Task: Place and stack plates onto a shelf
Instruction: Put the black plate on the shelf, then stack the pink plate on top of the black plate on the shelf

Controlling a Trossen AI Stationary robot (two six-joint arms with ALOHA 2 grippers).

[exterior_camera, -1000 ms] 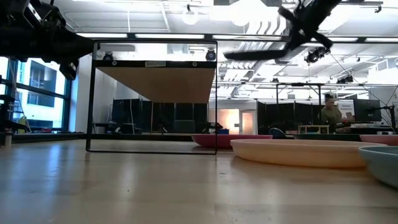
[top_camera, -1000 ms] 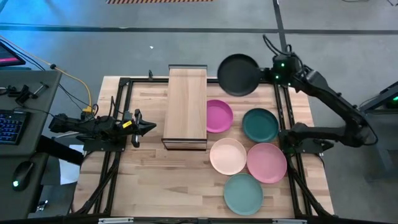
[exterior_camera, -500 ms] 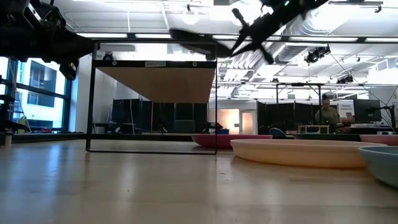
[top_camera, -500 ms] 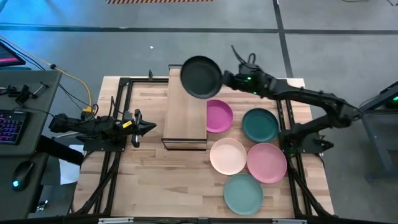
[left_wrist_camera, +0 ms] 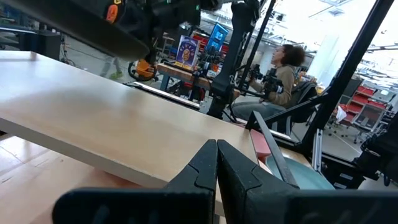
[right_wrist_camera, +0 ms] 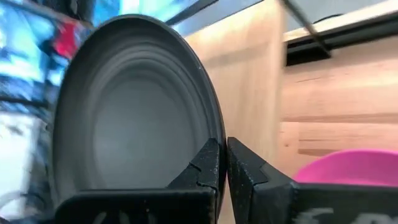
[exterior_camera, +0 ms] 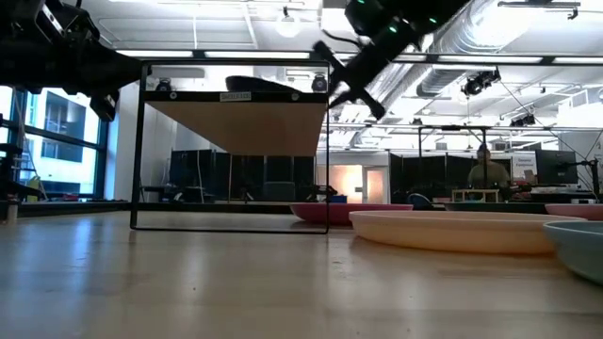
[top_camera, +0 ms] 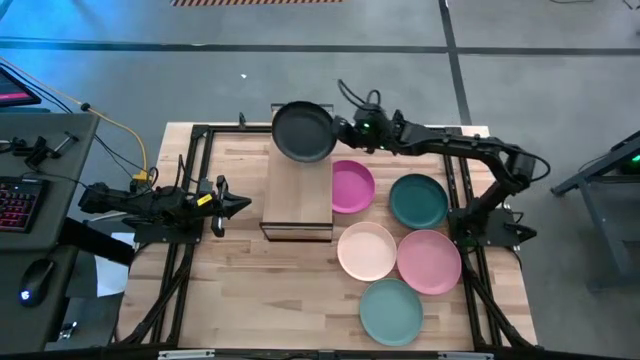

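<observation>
The dark grey-black plate (top_camera: 303, 132) (right_wrist_camera: 134, 118) sits level over the far end of the shelf (top_camera: 298, 180) (exterior_camera: 236, 127). In the low view the dark plate (exterior_camera: 259, 85) is just at the shelf top; I cannot tell whether it rests there. My right gripper (top_camera: 340, 130) (right_wrist_camera: 219, 163) is shut on it. Right of the shelf, the magenta (top_camera: 350, 187), dark green (top_camera: 418, 200), cream (top_camera: 366, 250), pink (top_camera: 428, 261) and light teal (top_camera: 390, 311) plates lie on the table. My left gripper (top_camera: 240, 205) (left_wrist_camera: 216, 168) waits shut, left of the shelf. My right gripper pinches the dark plate's rim (right_wrist_camera: 214, 134) between its two fingers, on the side toward the table's right. The fingers (exterior_camera: 332, 83) come from the table's right, slanting down. The plate is held level, its hollow up, over the shelf's far end.
The shelf's near half (top_camera: 297, 205) is bare wood. The magenta plate lies close beside the shelf's right edge, below my right arm (top_camera: 450, 148). Dark frame rails (top_camera: 190, 190) run along both table sides. A person sits in the room beyond (left_wrist_camera: 283, 68).
My right gripper has carried the dark plate from over the table's far edge, just right of the shelf, toward the left and down, until it is over the shelf's far end. The plate has stayed level and has dropped close to the shelf top.
</observation>
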